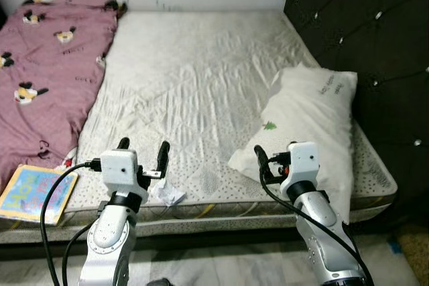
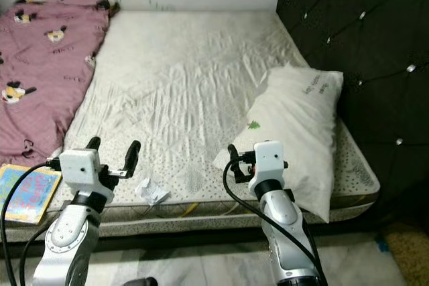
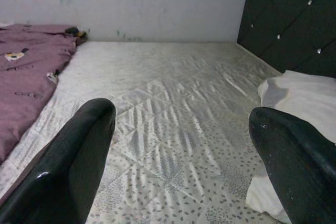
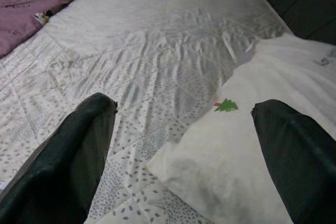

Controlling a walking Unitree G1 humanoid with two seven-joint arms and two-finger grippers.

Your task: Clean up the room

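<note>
Both grippers are raised at the near edge of the mattress (image 1: 201,78), which serves as the reference landmark. The left gripper (image 1: 143,150) has its two black fingers spread, holding nothing; the right gripper (image 4: 189,156) likewise has its fingers apart and empty, as its wrist view shows.

Task items, judged from the room's disorder:
1. Crumpled paper scrap (image 1: 167,194): lies on the near edge of the mattress, just beside and below the left gripper's fingertips.
2. White pillow (image 1: 310,125): lies askew along the mattress's right side, against the dark tufted headboard (image 1: 375,38); its near corner sits just ahead of the right gripper.
3. Colourful book (image 1: 37,192): lies at the near left corner of the mattress, touching the pink blanket (image 1: 47,72) that covers the mattress's left strip.

Probable step in hand: pick up the paper scrap with the left gripper.

Recommended procedure:
- Lower the left gripper until the fingers straddle the scrap; keep them spread until both sides are bracketed.
- Approach from above rather than sideways. The scrap appears light, so a sideways contact could push it off the mattress edge.
- Close gently; the quilted sheet is wrinkled and may be pinched together with the paper.
- Hold the right gripper clear of the pillow corner until the left arm has lifted.
</note>
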